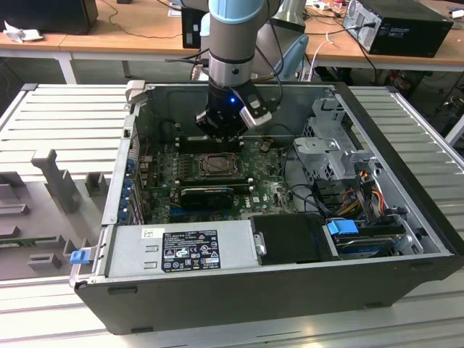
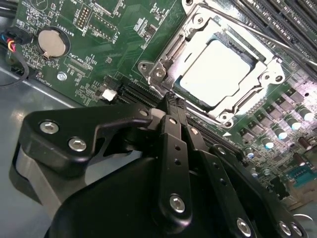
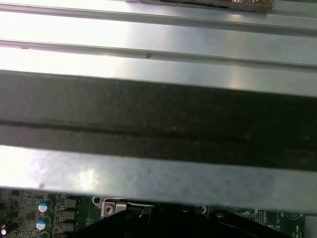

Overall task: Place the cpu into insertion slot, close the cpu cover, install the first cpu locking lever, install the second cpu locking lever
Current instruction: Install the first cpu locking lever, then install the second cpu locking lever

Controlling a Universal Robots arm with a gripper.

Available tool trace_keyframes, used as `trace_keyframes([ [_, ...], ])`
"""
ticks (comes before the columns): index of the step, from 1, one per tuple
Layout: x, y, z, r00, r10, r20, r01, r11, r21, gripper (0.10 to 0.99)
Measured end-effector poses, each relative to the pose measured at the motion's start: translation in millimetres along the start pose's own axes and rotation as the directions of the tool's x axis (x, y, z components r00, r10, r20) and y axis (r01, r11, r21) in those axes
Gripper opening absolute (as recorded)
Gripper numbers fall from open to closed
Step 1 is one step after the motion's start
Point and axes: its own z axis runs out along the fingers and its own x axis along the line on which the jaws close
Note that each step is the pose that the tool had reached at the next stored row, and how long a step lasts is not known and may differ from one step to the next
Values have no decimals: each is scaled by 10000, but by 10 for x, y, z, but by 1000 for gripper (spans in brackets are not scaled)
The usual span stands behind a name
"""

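Observation:
The cpu lies flat in its socket on the green motherboard, its silver top showing through the window of the cpu cover, which is folded down over it. A thin metal locking lever runs along the far side of the socket. In the second wrist view my gripper hovers just beside the socket's near corner, its black fingers pressed together with nothing between them. In the exterior view the gripper hangs inside the open computer case, just behind the socket.
The case lies open on a ribbed metal table. A power supply fills its front, a drive cage and cables the exterior view's right. A coin battery sits near the socket. Grey fixtures stand at the exterior view's left.

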Motion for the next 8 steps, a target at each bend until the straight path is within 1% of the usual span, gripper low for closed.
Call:
trace_keyframes([
  [8, 2, -23, -2, 10000, -1, 0, 1, 10000, 0, 106],
])
